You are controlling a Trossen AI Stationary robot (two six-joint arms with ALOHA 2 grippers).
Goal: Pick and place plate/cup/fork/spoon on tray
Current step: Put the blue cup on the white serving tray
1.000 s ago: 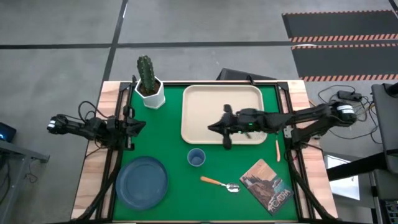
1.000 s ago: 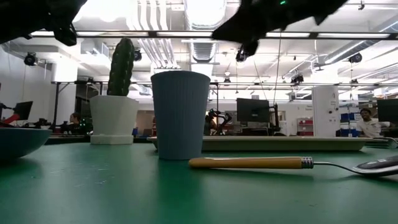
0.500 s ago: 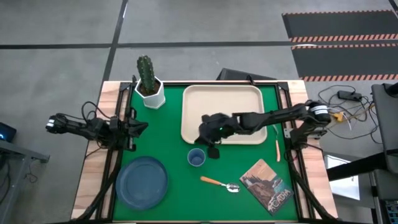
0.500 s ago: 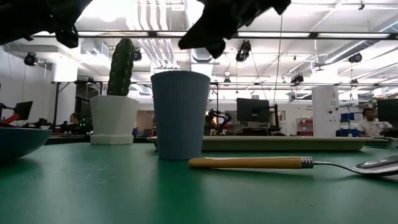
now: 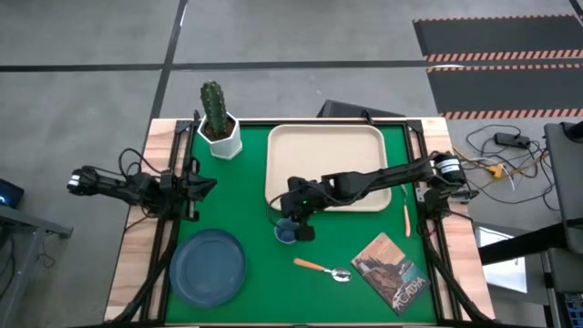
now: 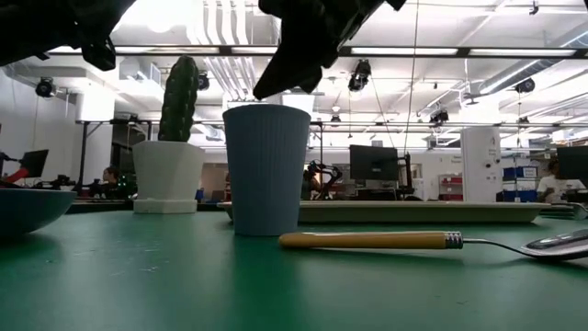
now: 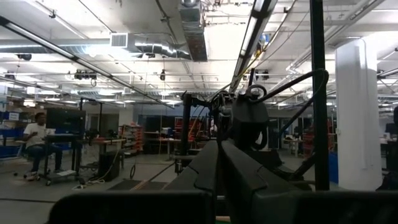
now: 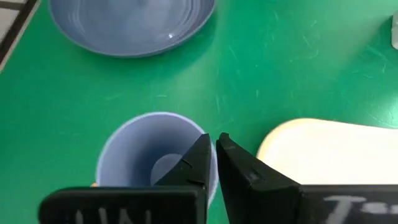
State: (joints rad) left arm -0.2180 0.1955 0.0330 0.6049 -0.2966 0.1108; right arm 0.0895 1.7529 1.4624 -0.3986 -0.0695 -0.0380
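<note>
Right wrist view, right fingers (image 8: 211,152) clenched together above cup (image 8: 155,158) rim, not grasping.

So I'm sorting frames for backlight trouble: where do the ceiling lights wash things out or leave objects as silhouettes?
Low view: bright ceiling strips blow out the top, and the right hand above the cup is a black silhouette. Left wrist view: glare from overhead lights, with the left arm's own fingers nearly black. High view and right wrist view: evenly lit, with only a soft sheen on the plate.
</note>
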